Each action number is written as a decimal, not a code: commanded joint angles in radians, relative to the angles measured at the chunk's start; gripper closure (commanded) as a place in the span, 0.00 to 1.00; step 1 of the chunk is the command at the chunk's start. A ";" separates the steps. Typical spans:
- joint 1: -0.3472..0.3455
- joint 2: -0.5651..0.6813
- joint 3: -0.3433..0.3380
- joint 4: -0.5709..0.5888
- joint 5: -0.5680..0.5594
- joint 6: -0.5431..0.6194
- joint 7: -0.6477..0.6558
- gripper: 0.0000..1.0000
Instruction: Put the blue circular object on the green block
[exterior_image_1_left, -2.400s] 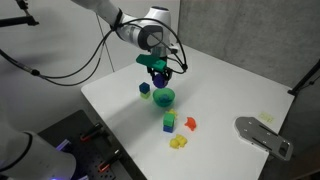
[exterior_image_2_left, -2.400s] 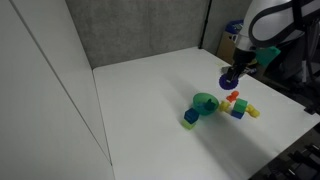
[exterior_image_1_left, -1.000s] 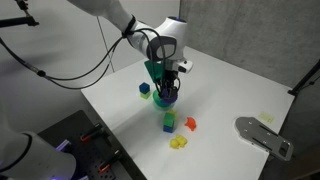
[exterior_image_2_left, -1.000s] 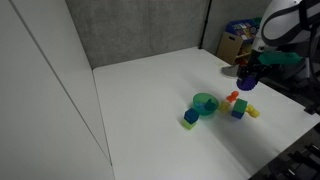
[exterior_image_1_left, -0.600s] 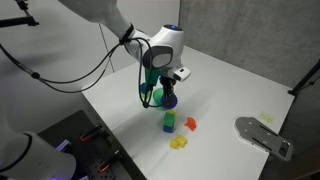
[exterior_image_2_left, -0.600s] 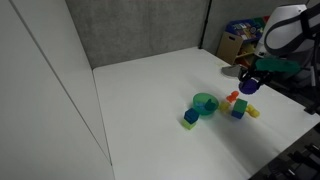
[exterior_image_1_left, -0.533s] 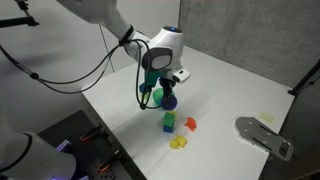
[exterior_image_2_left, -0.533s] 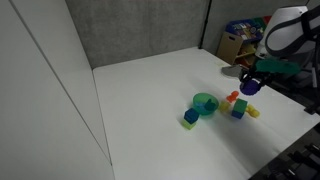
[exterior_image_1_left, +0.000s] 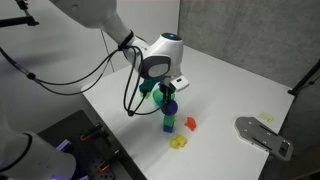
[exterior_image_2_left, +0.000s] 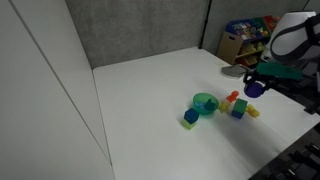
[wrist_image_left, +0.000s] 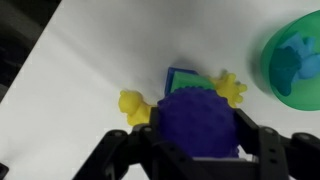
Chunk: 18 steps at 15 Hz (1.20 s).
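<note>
My gripper (exterior_image_1_left: 168, 101) is shut on the blue circular object (exterior_image_1_left: 169, 105), a dark blue-violet knobbly ball. It hangs just above the green block (exterior_image_1_left: 168, 123). In the other exterior view the ball (exterior_image_2_left: 253, 89) is up and to the right of the green block (exterior_image_2_left: 238, 110). In the wrist view the ball (wrist_image_left: 195, 118) fills the space between the fingers (wrist_image_left: 195, 140). It hides most of the green block, whose edge (wrist_image_left: 183, 76) shows just beyond it.
A round green bowl (exterior_image_2_left: 205, 103) with a blue piece inside (wrist_image_left: 292, 60) stands beside the blocks. A dark blue-teal cube (exterior_image_2_left: 190, 117) lies near it. A red-orange piece (exterior_image_1_left: 190, 124) and yellow pieces (exterior_image_1_left: 178, 143) lie around the green block. A grey metal fixture (exterior_image_1_left: 262, 136) sits at the table's edge.
My gripper has carried the ball away from over the green bowl and down to just above the green block. The blocks and the bowl have not moved.
</note>
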 joint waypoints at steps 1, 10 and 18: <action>0.003 -0.001 0.004 -0.031 0.053 0.059 0.022 0.53; 0.000 0.082 0.012 -0.017 0.210 0.170 0.027 0.53; -0.002 0.124 0.026 -0.003 0.299 0.206 0.038 0.53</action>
